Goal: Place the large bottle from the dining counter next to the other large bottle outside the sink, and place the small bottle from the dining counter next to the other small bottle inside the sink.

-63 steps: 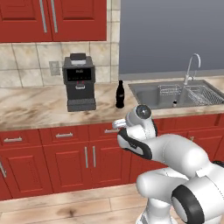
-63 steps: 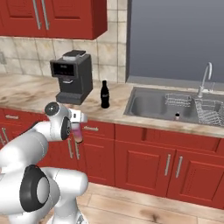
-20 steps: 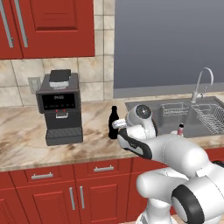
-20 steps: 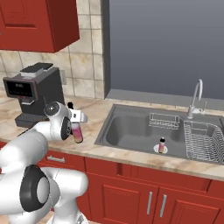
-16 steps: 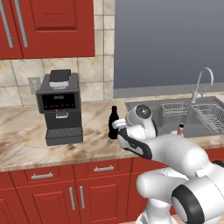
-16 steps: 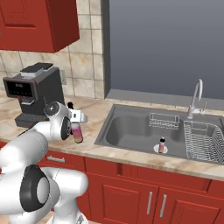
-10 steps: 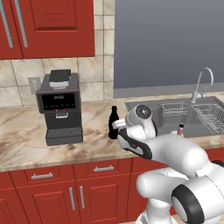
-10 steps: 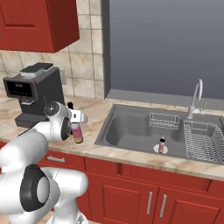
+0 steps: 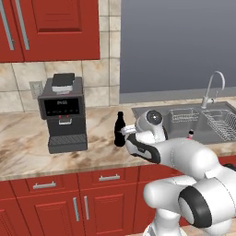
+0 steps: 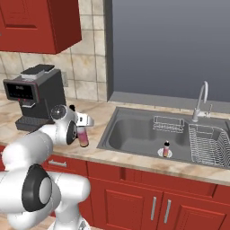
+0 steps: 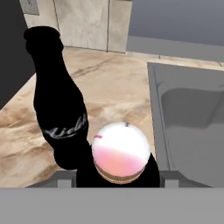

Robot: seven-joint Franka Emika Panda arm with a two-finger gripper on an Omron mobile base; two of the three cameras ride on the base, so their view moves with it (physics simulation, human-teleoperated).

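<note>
A: Where does the arm have its gripper [image 10: 83, 134]?

B: Above the marble worktop [image 9: 27, 147], near its front edge and just left of the sink [image 10: 134, 134]. The jaws are clamped on a small pink bottle [image 10: 83, 136], held upright with its white cap [image 11: 120, 144] toward the hand camera.

A: And the large one?

B: A large black bottle [image 9: 120, 130] stands upright on the worktop, between the coffee machine [image 9: 63, 113] and the sink's left rim. In the hand view it rises just beside the held bottle; whether they touch, I can't quite tell.

A: Anything in the sink?

B: Another small pink bottle [image 10: 166, 149] stands upright on the basin floor by the drain, with a wire rack [image 10: 209, 143] in the basin's right part and the tap [image 10: 201, 102] behind it.
</note>
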